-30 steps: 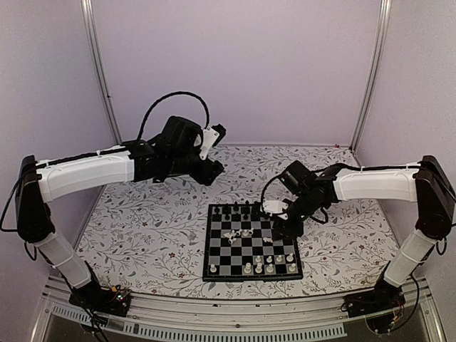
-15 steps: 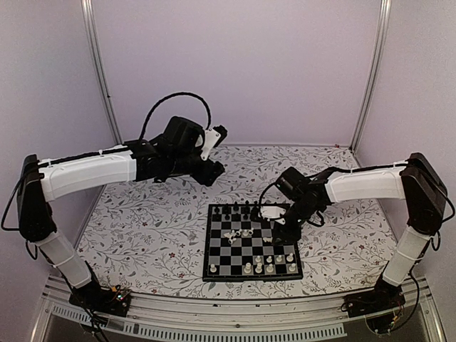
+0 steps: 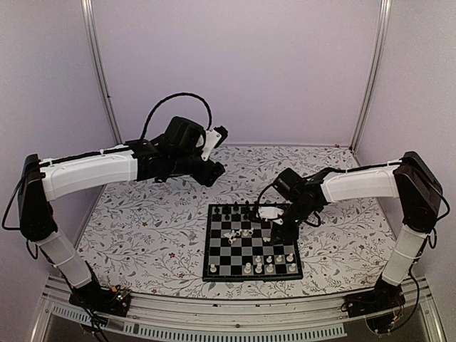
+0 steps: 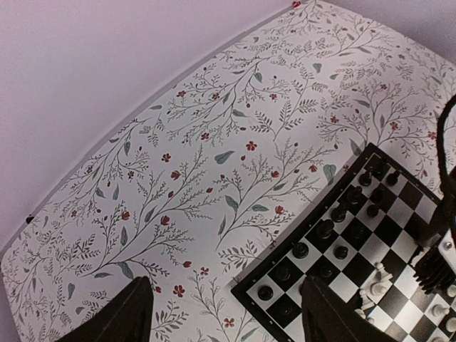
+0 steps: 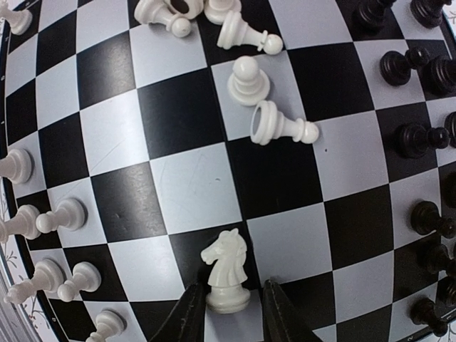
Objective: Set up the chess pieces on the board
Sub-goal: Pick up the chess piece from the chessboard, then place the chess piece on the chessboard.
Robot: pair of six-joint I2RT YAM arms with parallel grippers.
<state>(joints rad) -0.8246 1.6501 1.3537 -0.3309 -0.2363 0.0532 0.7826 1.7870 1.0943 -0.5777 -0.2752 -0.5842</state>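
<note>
Floral tablecloth [image 4: 214, 142], board [image 5: 192, 185] with chess pieces [image 5: 249, 80]; left pincer [image 4: 228, 313] spread, right pincer [image 5: 228, 317] astride white knight [image 5: 226, 274], grip unclear.

The table [image 3: 142, 228] fills the middle and lower part of the top view. Its surface is covered edge to edge by a white cloth [image 3: 335, 246] printed with grey-green leafy sprigs and small red flowers. One item lies directly on the cloth: the chessboard [image 3: 226, 258], lying flat, right of centre in the frame, its sides roughly parallel to the table edges. A metal rail [image 3: 235, 324] runs along the near table edge, across the bottom of the frame.
</note>
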